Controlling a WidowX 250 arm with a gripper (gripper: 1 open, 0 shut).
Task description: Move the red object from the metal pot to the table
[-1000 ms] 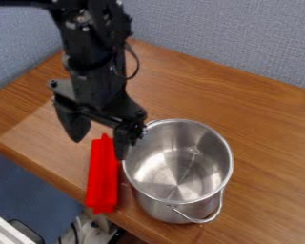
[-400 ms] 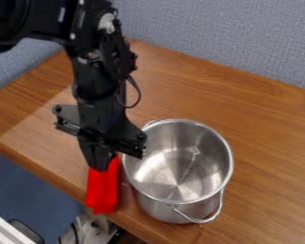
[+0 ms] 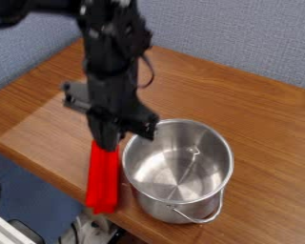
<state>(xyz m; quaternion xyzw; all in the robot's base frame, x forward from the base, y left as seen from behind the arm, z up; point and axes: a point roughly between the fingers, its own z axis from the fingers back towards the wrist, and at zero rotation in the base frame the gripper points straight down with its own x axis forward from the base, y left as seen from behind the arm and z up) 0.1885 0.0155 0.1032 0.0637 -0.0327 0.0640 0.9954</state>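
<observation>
Red object, one; pot, one.

One camera sits up high, quite near, looking down at a slant across the near corner of the brown wooden surface toward the blue-gray wall behind it.

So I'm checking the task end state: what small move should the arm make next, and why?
Probably open the gripper and lift clear. Its jaws look shut at the top end of the red object, which already lies on the table beside the metal pot, not inside it.
</observation>
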